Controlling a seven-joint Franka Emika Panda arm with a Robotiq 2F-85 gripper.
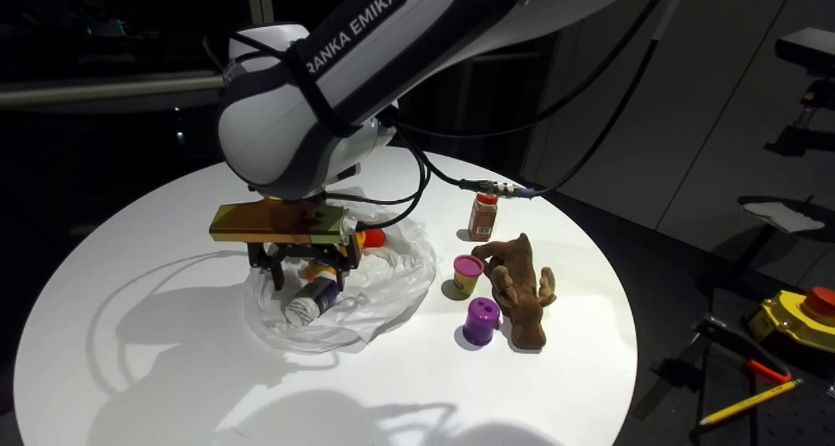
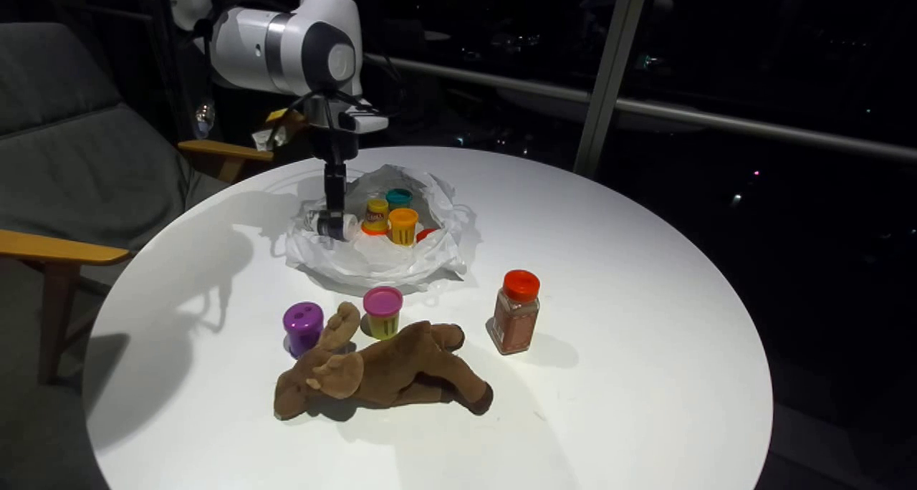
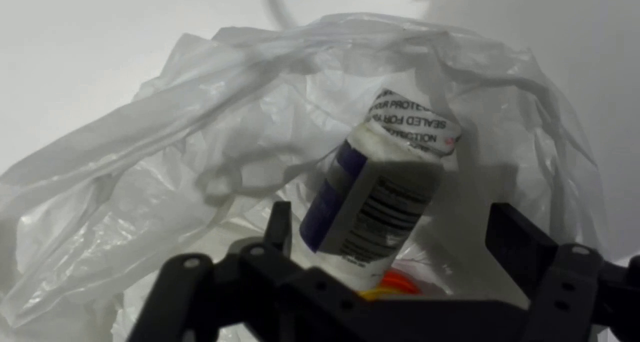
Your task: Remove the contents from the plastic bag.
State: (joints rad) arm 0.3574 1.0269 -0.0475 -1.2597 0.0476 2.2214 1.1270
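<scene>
Between bag [image 2: 358, 266] and moose [image 2: 394, 370], a pink-lidded tub [image 2: 383, 314]

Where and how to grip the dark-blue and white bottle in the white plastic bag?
Likely across mid-body, from above: the bottle lies on its side in the bag, upper face uncovered; the open black gripper straddles it widthwise in the wrist view.

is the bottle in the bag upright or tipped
Tipped: the bottle lies aslant in the bag, its long side showing in the wrist view.
</scene>
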